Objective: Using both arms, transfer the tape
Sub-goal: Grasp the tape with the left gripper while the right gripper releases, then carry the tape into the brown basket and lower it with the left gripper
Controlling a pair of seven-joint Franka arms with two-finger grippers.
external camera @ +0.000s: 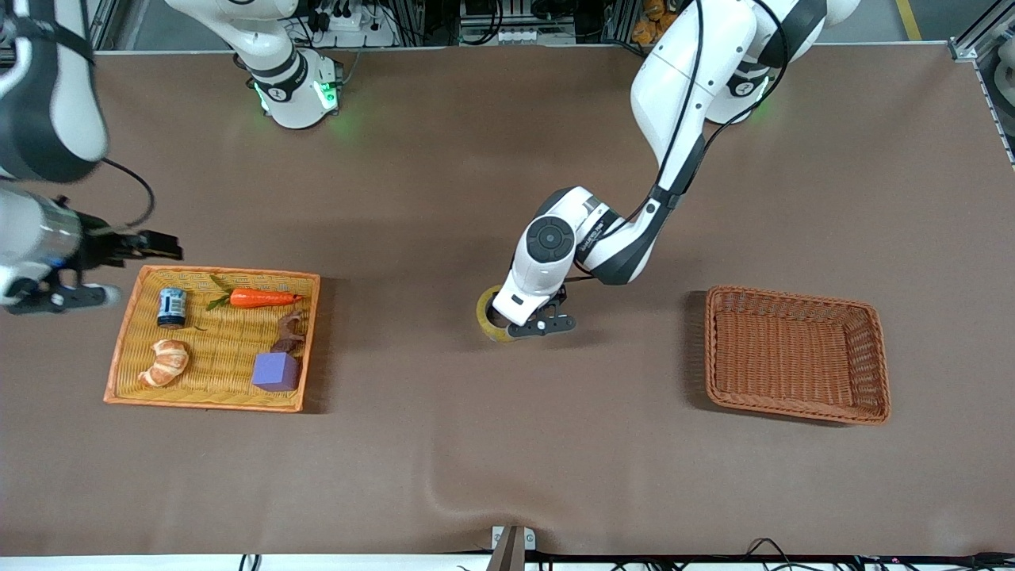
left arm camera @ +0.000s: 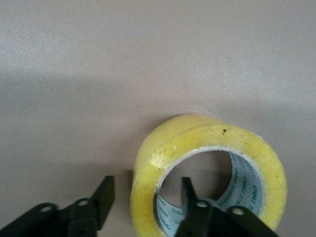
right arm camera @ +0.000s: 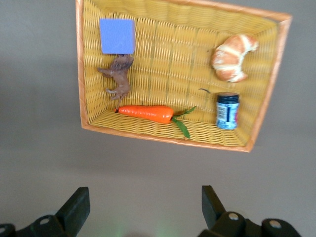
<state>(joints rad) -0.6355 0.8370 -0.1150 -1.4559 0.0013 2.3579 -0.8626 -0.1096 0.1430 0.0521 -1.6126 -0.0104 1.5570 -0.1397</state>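
Observation:
The tape (external camera: 484, 311), a translucent yellowish roll with a grey-white core, lies flat on the brown table near the middle. My left gripper (external camera: 511, 325) is down at it and open. In the left wrist view the left gripper (left arm camera: 146, 190) straddles the tape (left arm camera: 222, 136): one finger (left arm camera: 188, 190) is inside the core and the other finger (left arm camera: 104, 192) is outside the wall, with a gap to it. My right gripper (external camera: 155, 246) is moving, open and empty in the air beside the yellow tray, and the right wrist view shows the right gripper (right arm camera: 143, 197) over bare table.
The yellow wicker tray (external camera: 127, 349) at the right arm's end holds a purple cube (external camera: 276, 370), a croissant (external camera: 165, 362), a carrot (external camera: 262, 298), a can (external camera: 171, 307) and a toy horse (external camera: 289, 333). An empty brown basket (external camera: 793, 295) stands at the left arm's end.

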